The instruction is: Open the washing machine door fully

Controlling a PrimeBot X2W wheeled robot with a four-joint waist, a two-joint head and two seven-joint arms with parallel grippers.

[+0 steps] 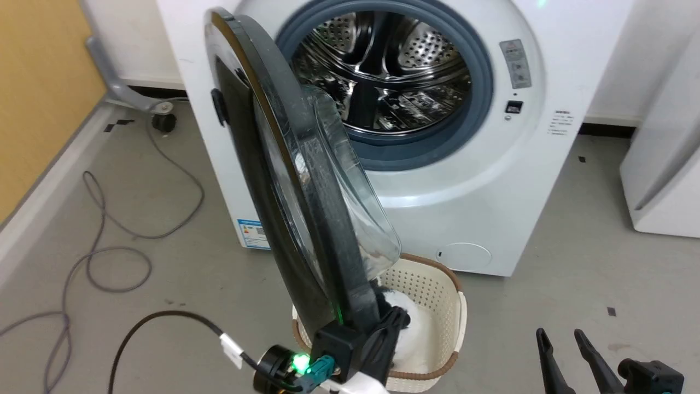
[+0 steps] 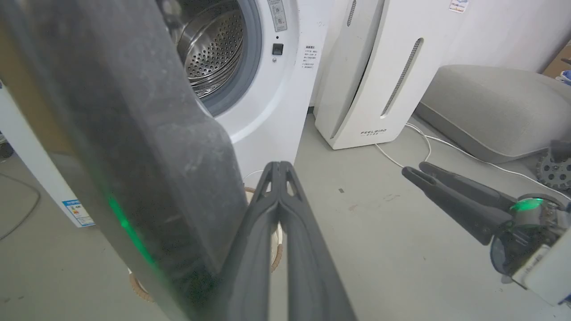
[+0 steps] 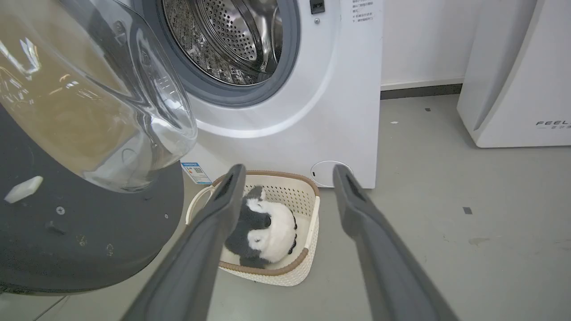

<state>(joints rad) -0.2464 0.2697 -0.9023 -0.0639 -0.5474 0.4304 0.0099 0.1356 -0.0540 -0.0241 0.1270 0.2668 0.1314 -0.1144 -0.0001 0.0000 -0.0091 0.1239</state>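
Standing half open mid-frame, washing machine door [image 1: 279, 180]; left gripper [image 2: 279, 166] closed, empty, beside rim; right gripper [image 1: 559, 332] spread, idle; swing unfinished

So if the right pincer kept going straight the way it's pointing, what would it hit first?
Probably the washer's white front, just right of the drum opening. The open right pincer seems to aim above the basket, but depth is unclear.
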